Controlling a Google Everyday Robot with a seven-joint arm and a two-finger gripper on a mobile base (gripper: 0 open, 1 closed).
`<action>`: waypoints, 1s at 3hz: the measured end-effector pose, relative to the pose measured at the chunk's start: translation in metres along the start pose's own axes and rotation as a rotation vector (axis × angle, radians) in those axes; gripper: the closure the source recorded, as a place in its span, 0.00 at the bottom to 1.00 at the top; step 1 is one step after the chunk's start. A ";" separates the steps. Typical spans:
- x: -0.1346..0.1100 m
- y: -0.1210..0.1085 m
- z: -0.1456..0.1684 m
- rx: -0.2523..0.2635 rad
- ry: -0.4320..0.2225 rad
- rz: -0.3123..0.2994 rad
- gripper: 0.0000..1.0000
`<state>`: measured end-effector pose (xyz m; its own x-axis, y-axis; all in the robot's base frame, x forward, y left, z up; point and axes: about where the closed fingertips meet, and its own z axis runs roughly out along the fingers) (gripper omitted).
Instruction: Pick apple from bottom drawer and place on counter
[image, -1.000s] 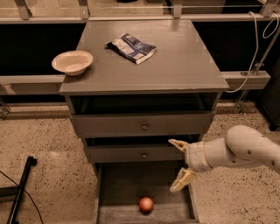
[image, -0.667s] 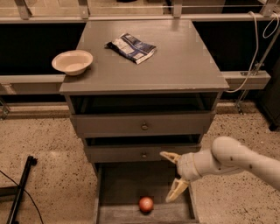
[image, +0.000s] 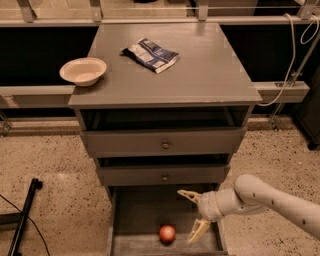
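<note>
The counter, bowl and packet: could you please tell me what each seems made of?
The counter looks like grey-painted wood, matte. The bowl, smooth and cream, could be plastic or ceramic. The packet, crinkled and shiny, suggests plastic film. The gripper, open, hovers over the bottom drawer beside the apple.

The counter (image: 200, 82) bears a bowl (image: 83, 71) and packet (image: 150, 54); hand (image: 193, 213) hangs over bottom drawer (image: 140, 210).

The single camera looks from high in front of the cabinet (image: 165, 145), facing down and toward it, so the counter (image: 200, 75) fills the upper middle and the bottom drawer (image: 135, 210) meets the lower edge. It stands fairly near. The arm (image: 280, 202) enters from the lower right, its gripper (image: 189, 216), fingers spread, over the drawer.
</note>
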<state>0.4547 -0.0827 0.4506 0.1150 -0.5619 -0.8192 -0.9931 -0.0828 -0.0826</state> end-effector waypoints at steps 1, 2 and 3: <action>-0.003 -0.002 -0.003 0.003 0.006 -0.005 0.00; 0.011 -0.019 0.013 0.008 -0.026 0.004 0.00; 0.037 -0.043 0.049 0.054 -0.069 -0.027 0.00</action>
<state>0.5002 -0.0600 0.3961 0.1419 -0.5019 -0.8532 -0.9896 -0.0520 -0.1340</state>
